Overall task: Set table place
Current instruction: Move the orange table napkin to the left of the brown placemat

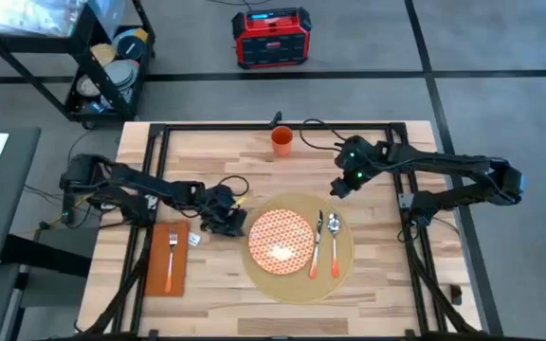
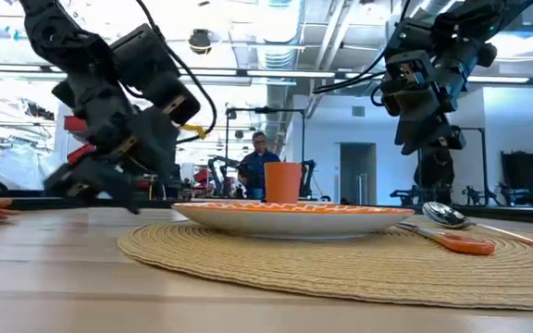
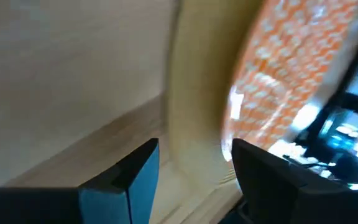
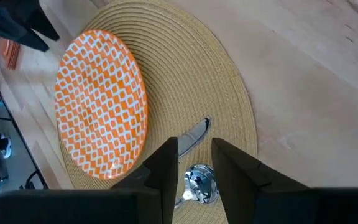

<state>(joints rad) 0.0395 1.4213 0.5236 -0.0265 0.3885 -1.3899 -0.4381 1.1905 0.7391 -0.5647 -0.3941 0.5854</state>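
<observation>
Overhead, one light-wood bench (image 1: 216, 161) with a black frame carries one round tan placemat (image 1: 341, 267), lying slightly right of the bench's centre. On the placemat lies one orange-and-white patterned plate (image 1: 281, 240), set toward its left side, and to the right of the plate lie two utensils side by side: one knife (image 1: 317, 244) with an orange handle, and one spoon (image 1: 335, 244), also orange-handled. One rectangular orange napkin (image 1: 169, 259) lies on the bench well left of the placemat, with one fork (image 1: 172, 256) on it. One orange cup (image 1: 282, 141) stands upright near the far edge of the bench, apart from the placemat. The left hand (image 1: 227, 220) is low over the bare bench between napkin and placemat, just beside the placemat's left edge; its fingers (image 3: 129, 180) stand apart and grip nothing. The right hand (image 1: 341, 185) hangs above the far right edge of the placemat, over the upper ends of the knife and spoon, its fingers (image 4: 166, 168) parted by a narrow gap and holding nothing. Off the bench, one red case (image 1: 271, 38) sits on the floor and one black cart (image 1: 102, 66) stands at the far left. In the level view, one person (image 2: 259, 166) stands in the room behind the cup.
</observation>
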